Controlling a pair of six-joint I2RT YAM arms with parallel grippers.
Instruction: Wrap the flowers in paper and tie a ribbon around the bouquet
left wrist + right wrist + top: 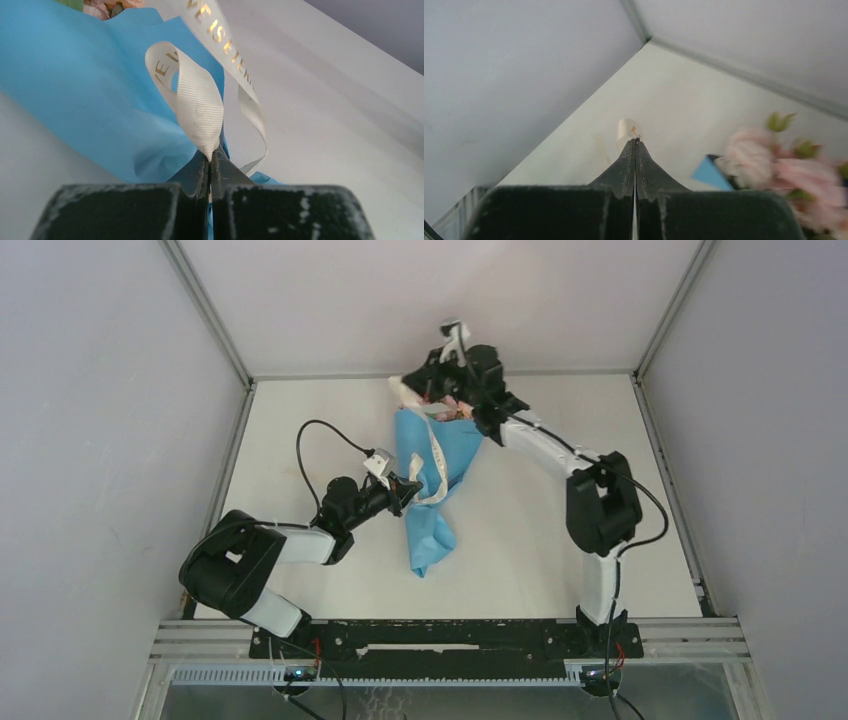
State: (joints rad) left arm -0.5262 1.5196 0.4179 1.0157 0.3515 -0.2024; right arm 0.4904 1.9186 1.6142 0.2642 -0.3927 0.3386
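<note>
One bouquet (432, 475), blue-wrapped, centre frame on worktop (540, 540); left end effector (210, 152) clamped tight on a ribbon (200, 105) loop at the wrap's left edge, right end effector (636, 142) pinching the ribbon's end, upper centre.

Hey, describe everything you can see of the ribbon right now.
The ribbon is a cream-white ribbed fabric strip with gold lettering, limp and looping over the blue paper. The left gripper pinches one loop shut; the right gripper pinches an end near the flowers.
</note>
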